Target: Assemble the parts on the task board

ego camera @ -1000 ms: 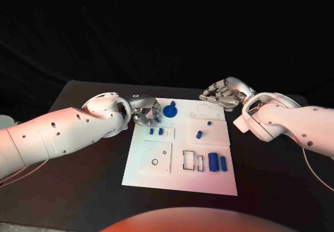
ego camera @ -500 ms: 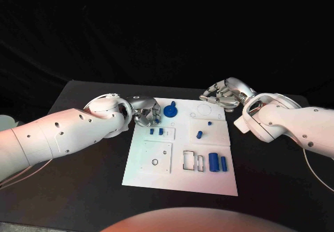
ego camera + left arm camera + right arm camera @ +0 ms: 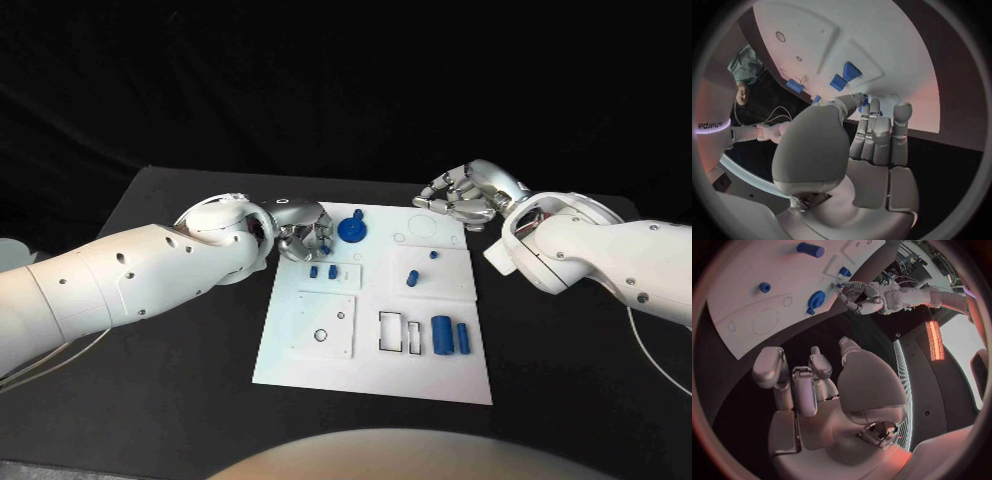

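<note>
Parts lie on the board (image 3: 325, 362), the white plate in the middle of the black table (image 3: 173, 400); a round blue part (image 3: 353, 233) with a small handle sits near the far left corner of the board; two small blue pegs (image 3: 323, 271) stand side by side just below it; two more small pieces (image 3: 414, 278) are on the right square panel, and two blue cylinders (image 3: 451, 336) lie side by side near the right edge, beside an empty rectangular slot (image 3: 392, 332).

My left hand (image 3: 302, 233) is at the far left edge of the board, just beside the round part; in the left wrist view its fingers (image 3: 879, 134) are close together and bent toward the board, their tips near the blue pieces (image 3: 845, 76); I cannot tell if they touch or hold anything.

My right hand (image 3: 464, 199) is beyond the far right corner of the board, over the table; in the right wrist view its fingers (image 3: 798, 377) are curled in loosely and hold nothing; the round part (image 3: 815, 300) and the board (image 3: 748, 270) are well apart from them.
</note>
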### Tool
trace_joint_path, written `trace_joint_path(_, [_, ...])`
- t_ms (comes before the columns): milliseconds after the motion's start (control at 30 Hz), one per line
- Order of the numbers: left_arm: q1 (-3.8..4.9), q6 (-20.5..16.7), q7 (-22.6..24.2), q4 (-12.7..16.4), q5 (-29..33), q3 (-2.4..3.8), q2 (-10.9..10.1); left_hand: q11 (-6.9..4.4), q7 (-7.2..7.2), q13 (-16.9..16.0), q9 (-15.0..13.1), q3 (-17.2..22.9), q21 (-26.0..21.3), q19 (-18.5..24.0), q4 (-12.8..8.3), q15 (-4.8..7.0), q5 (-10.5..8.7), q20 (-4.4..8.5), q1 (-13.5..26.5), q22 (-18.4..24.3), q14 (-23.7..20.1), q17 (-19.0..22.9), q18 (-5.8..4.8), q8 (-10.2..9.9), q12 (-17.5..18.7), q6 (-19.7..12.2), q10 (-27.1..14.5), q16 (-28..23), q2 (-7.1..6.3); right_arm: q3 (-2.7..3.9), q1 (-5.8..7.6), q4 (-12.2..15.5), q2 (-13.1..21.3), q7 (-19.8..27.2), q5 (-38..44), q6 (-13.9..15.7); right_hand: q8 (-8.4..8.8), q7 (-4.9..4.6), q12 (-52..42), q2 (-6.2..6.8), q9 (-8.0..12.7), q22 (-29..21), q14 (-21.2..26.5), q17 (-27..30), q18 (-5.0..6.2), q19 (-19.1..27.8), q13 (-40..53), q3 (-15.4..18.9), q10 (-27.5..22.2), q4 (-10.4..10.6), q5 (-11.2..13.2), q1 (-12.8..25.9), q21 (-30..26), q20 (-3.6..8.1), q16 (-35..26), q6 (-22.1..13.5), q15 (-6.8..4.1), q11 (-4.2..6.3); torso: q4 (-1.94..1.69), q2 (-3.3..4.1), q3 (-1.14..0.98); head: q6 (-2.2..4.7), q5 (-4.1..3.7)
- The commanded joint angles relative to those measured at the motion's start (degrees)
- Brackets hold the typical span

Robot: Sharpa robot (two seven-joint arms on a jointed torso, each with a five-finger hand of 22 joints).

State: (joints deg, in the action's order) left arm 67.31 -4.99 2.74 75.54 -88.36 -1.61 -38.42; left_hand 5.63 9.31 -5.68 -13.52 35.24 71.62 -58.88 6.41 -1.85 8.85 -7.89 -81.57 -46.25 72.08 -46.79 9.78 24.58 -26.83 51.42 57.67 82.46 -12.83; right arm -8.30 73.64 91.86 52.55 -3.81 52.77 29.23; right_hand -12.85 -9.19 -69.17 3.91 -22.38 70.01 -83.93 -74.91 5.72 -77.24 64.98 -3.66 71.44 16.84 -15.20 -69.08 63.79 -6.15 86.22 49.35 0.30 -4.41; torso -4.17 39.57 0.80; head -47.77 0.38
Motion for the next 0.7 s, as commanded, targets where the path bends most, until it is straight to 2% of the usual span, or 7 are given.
trace_joint_path(33, [-0.02, -0.26, 0.43, 0.08, -0.51, 0.04, 0.24, 0.05, -0.09, 0.07, -0.05, -0.16, -0.16, -0.01, -0.12, -0.03, -0.29, 0.17, 0.14, 0.04, 0.03, 0.05, -0.74, -0.38, 0.27, 0.45, 0.25, -0.32, 0.16, 0.01, -0.03, 0.05, -0.03, 0.04, 0.61, -0.36, -0.38, 0.13, -0.02, -0.63, -0.07, 0.01, -3.8, -5.88, 0.33, 0.25, -0.1, 0.27, 0.13, -0.09, 0.12, 0.04, -0.31, 0.15, -0.38, -0.29, -0.29, 0.14, -0.05, -0.03, 0.04, -0.02, -0.01])
trace_joint_path(533, [-0.01, 0.8, -0.59, 0.03, -0.86, 0.04, 0.73, 0.05, -0.08, 0.06, -0.1, -0.12, -0.11, -0.13, -0.12, -0.02, -0.28, 0.18, 0.12, -0.11, 0.13, -0.14, -0.78, -0.43, 0.37, 0.56, 0.39, -0.3, 0.24, 0.01, -0.03, -0.04, -0.06, -0.06, 0.65, -0.59, -0.39, 0.14, -0.21, -0.65, -0.07, 0.17, -3.82, -5.92, 0.28, 0.14, 0.12, 0.29, 0.31, -0.09, 0.12, 0.04, -0.11, 0.15, -0.36, -0.29, -0.29, 0.15, -0.03, -0.04, 0.06, 0.15, 0.01])
trace_joint_path(700, [0.01, 2.09, -1.64, -0.06, -1.17, 0.05, 1.02, 0.05, -0.06, 0.06, -0.1, -0.12, -0.11, -0.14, -0.11, -0.02, -0.29, 0.19, 0.13, -0.11, 0.16, -0.22, -0.78, -0.44, 0.38, 0.57, 0.41, -0.29, 0.25, 0.01, -0.04, -0.21, 0.06, -0.06, 0.66, -0.6, -0.44, 0.16, -0.18, -0.72, -0.08, 0.21, -3.82, -5.91, 0.27, 0.1, 0.06, 0.34, 0.33, -0.09, 0.13, 0.03, -0.07, 0.17, -0.37, -0.24, -0.31, 0.16, 0.06, -0.01, 0.14, 0.25, -0.07])
